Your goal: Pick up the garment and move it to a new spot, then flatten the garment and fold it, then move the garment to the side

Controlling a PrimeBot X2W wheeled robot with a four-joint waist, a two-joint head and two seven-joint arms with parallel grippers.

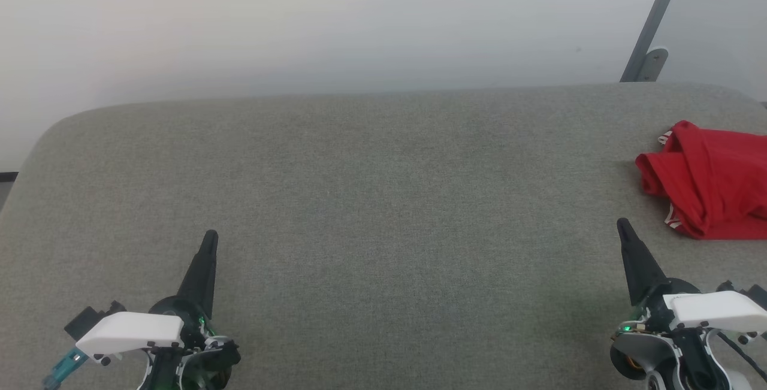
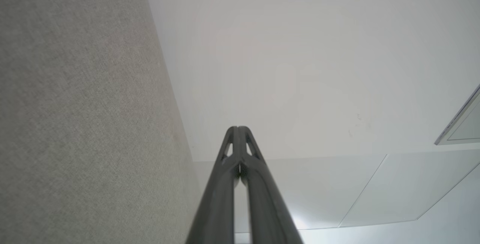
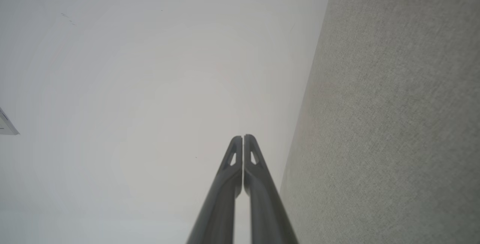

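**Both grippers closed, red shirt bunched at the table's right edge**

Head view: nearest are the left gripper and right gripper. Each has dark tapered fingers pressed into one spike, behind a glossy white housing. The tabletop is grey woven fabric with rounded corners. The garment, thin bright red cloth with striped white trim, lies crumpled at the right edge, near the right gripper.

Left wrist view: the slotted fingers meet at the tips and hold nothing.

Right wrist view: the fingers are likewise together, beside the coarse weave.

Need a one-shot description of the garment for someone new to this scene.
Start at the wide grey fabric-covered table and follow it to its right side. There, just beyond the right gripper, lies a crumpled bright red thin-fabric shirt. Its vivid red stands out against the grey, with red-and-white striped trim at its edges.
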